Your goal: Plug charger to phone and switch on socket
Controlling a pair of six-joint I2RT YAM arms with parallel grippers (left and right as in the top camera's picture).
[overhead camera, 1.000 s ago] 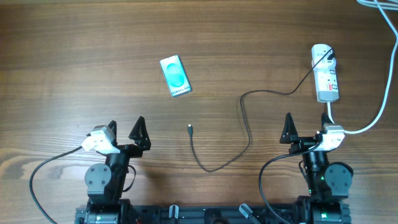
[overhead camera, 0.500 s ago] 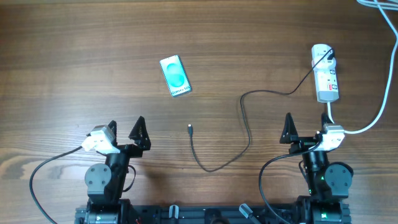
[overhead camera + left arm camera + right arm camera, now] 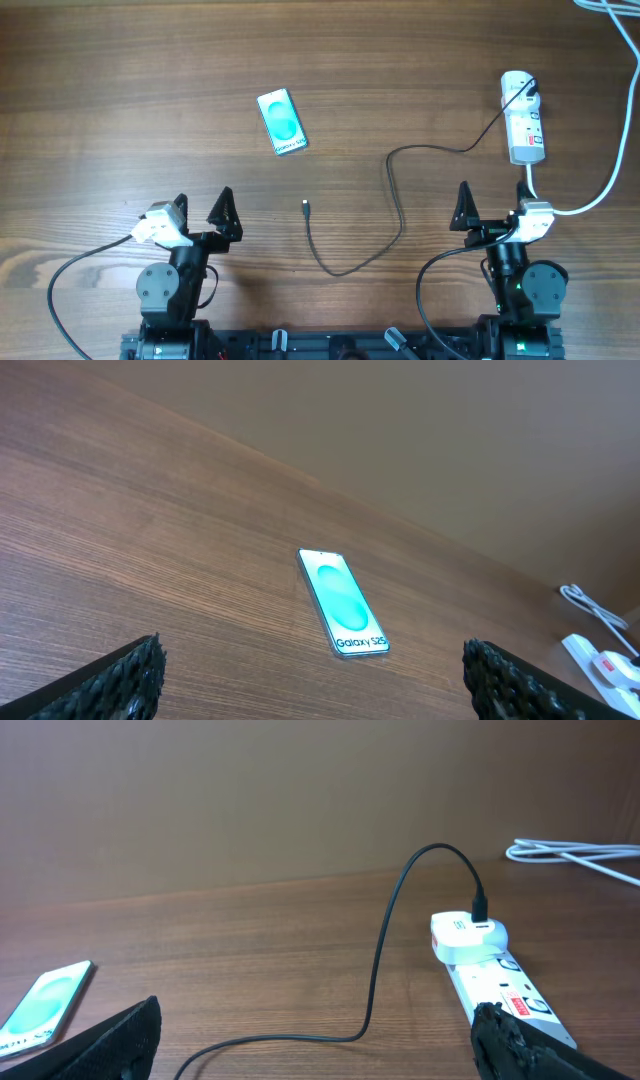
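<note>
The phone [image 3: 281, 122] lies flat on the wood table, teal screen up, ahead of my left gripper [image 3: 202, 200]. That gripper is open and empty; the phone [image 3: 343, 602] shows between and beyond its fingers. The charger [image 3: 400, 215], a thin black cable, loops across the middle. Its small connector tip [image 3: 305, 207] lies loose below the phone. Its other end enters a white adapter [image 3: 468, 935] on the socket [image 3: 523, 125]. My right gripper [image 3: 495, 200] stands open and empty just short of the socket [image 3: 500, 985], with the cable [image 3: 375, 960] ahead of it.
A thick white lead [image 3: 610, 180] runs from the socket's near end around the right side to the far right corner, coiled there [image 3: 570, 852]. A plain brown wall backs the table. Both arm bases sit at the near edge.
</note>
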